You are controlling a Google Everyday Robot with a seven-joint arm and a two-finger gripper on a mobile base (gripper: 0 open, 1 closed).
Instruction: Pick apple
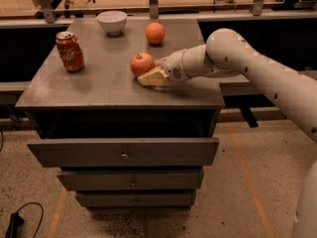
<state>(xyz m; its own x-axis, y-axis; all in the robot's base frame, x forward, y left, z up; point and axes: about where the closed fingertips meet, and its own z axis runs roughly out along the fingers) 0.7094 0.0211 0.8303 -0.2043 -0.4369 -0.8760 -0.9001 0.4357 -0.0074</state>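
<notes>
The apple [141,64], reddish with a dark stem dimple, sits on the grey cabinet top [99,83] near its middle. My gripper [150,71] reaches in from the right and is low on the top, right against the apple's right side. Its cream fingers [152,77] are spread, one along the apple's near side and one behind its right side. The apple rests on the surface, not lifted.
A smooth orange fruit [155,32] lies behind the apple. A white bowl [112,21] stands at the back. A red soda can [69,51] stands at the left. Drawers [124,152] are below the front edge. A wooden counter runs behind.
</notes>
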